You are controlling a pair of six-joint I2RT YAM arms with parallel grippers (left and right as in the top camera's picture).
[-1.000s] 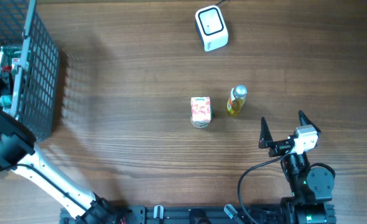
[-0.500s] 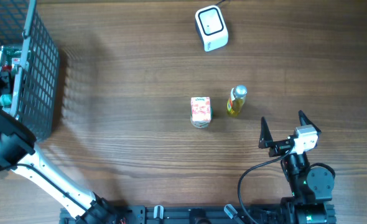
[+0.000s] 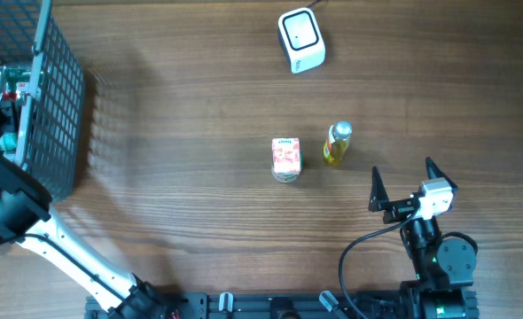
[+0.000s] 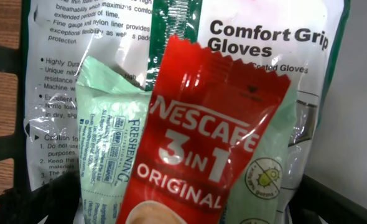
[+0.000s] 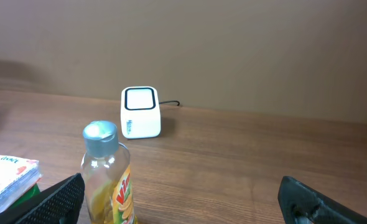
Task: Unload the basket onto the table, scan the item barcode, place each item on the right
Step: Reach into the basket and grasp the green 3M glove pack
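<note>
In the left wrist view a red Nescafe 3in1 sachet (image 4: 202,143) lies on top of a pale green wipes pack (image 4: 112,143) and a clear Comfort Grip gloves bag (image 4: 264,37). My left gripper (image 4: 186,211) is open, its dark fingers (image 4: 54,205) wide apart on either side of the sachet and wipes pack. The white scanner (image 3: 300,40) stands at the far middle of the table. My right gripper (image 3: 402,184) is open near the front right, holding nothing, and faces a yellow bottle (image 5: 107,174) and the scanner (image 5: 140,112).
A wire basket (image 3: 58,106) stands at the far left, and my left arm (image 3: 4,208) reaches into it. A pink carton (image 3: 285,159) and the yellow bottle (image 3: 336,144) stand mid-table. The carton (image 5: 9,177) shows left of the bottle in the right wrist view.
</note>
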